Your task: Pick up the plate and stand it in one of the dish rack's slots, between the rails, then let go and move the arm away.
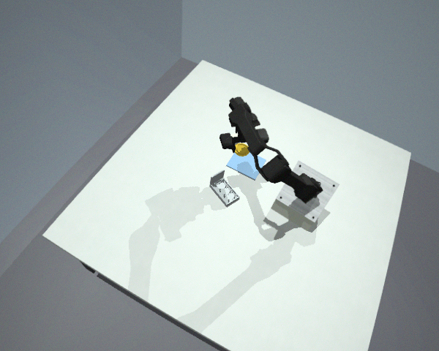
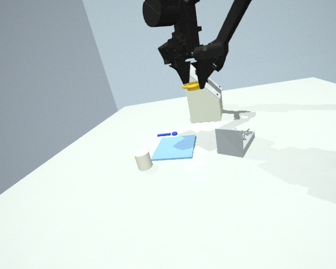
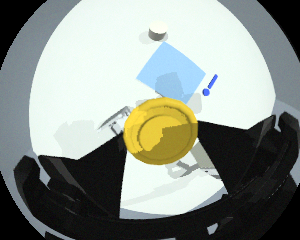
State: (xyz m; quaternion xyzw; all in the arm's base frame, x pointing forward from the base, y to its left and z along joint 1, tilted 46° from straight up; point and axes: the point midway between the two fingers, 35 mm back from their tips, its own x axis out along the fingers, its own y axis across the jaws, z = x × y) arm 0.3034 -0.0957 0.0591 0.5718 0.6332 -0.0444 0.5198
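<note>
The yellow round plate (image 1: 242, 150) (image 2: 191, 86) (image 3: 161, 131) is held high above the table, lying nearly flat, with its face toward the wrist camera. My gripper (image 2: 194, 84) (image 3: 161, 131) is shut on it, one finger at each side of its rim. The grey dish rack (image 1: 224, 192) (image 2: 229, 142) (image 3: 116, 119) stands on the table, lower than the plate, with a tall panel at one end and small rails along its base. In the wrist view the plate and the left finger cover part of the rack.
A light blue board (image 1: 233, 163) (image 2: 165, 150) (image 3: 155, 67) lies beside the rack. A white cylinder (image 2: 143, 160) (image 3: 157, 31) stands past its far side from the arm base (image 1: 317, 175) (image 2: 204, 107). A small blue spoon-like thing (image 2: 164, 134) (image 3: 213, 81) lies by the board.
</note>
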